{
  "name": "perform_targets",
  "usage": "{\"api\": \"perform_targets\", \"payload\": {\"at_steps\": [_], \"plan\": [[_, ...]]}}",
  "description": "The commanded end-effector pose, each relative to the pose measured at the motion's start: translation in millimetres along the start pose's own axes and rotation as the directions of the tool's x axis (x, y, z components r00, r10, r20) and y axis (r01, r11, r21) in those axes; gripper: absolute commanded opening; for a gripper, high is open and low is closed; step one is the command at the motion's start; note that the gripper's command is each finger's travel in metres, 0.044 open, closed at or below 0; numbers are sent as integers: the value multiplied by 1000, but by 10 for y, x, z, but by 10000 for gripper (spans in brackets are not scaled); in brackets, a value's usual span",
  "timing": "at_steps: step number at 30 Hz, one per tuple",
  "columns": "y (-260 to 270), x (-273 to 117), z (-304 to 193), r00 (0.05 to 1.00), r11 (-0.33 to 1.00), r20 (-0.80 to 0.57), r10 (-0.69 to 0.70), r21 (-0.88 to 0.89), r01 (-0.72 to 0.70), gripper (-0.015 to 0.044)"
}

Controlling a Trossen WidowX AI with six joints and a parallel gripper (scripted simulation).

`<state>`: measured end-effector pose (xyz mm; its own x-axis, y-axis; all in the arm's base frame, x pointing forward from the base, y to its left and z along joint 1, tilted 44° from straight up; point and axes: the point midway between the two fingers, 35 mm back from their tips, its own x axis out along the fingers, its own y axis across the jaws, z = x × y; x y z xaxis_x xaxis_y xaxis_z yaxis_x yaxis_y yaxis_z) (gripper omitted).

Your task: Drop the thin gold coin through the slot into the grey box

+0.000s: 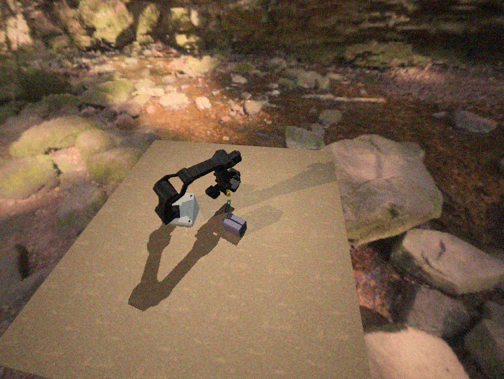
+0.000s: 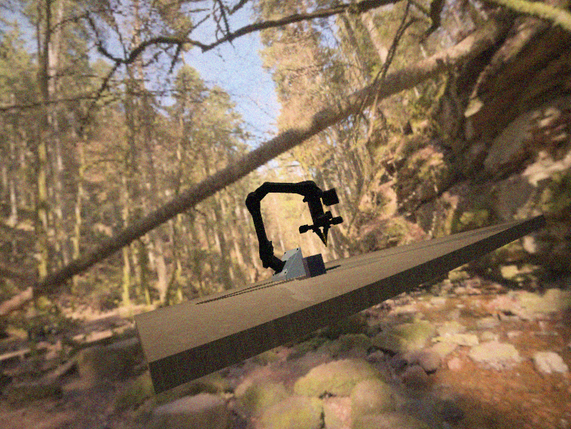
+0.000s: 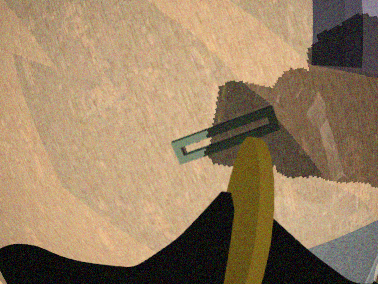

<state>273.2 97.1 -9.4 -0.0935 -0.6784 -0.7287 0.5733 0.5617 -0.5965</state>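
My gripper is shut on the gold coin, which shows nearly edge-on in the wrist view and juts out beyond the black fingers. Coin and fingers hang in the air above the table. The green holder stands empty on the table, partly in shadow; its long slot lies across the coin's line in the wrist view. The closed grey box is beside the holder, at the upper right of the wrist view. Its lid slot shows as a dark line in the top view.
The arm's pale base stands left of the box in the top view. The table looks tilted in the exterior view. The arm's shadow crosses the table and the holder.
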Motion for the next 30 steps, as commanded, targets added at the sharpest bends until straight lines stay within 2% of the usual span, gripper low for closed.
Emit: {"api": "perform_targets", "payload": {"at_steps": [1,30], "plan": [[10,-14,7,1000,995,-2,3,-95,-3,0],[-277,-39,539,1000,995,-3,11,-104,-11,0]]}}
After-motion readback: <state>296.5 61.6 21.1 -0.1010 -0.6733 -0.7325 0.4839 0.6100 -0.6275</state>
